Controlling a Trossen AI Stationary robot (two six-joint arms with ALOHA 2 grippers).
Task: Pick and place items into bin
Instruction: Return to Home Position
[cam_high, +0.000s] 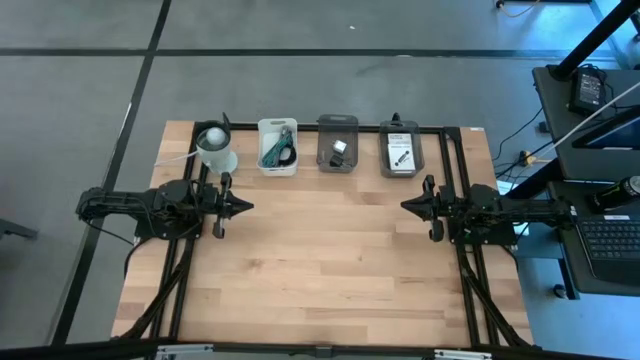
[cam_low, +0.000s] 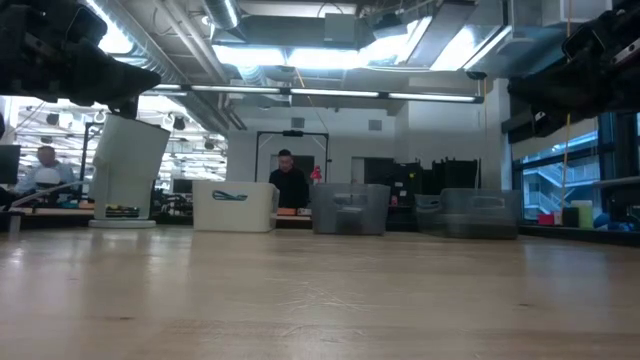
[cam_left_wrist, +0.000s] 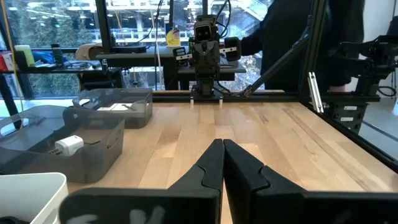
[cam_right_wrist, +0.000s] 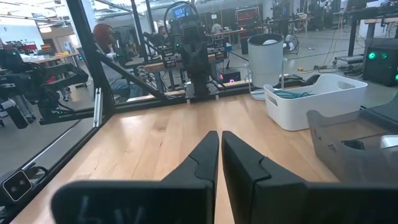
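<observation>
Wooden table, three bins, white canister

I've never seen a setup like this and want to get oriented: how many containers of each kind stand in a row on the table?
Round white tub: 1
White rectangular bin: 1
Grey see-through bins: 2
Total: 4 containers
Both arms wait at the table's sides, left gripper and right gripper facing each other.
</observation>
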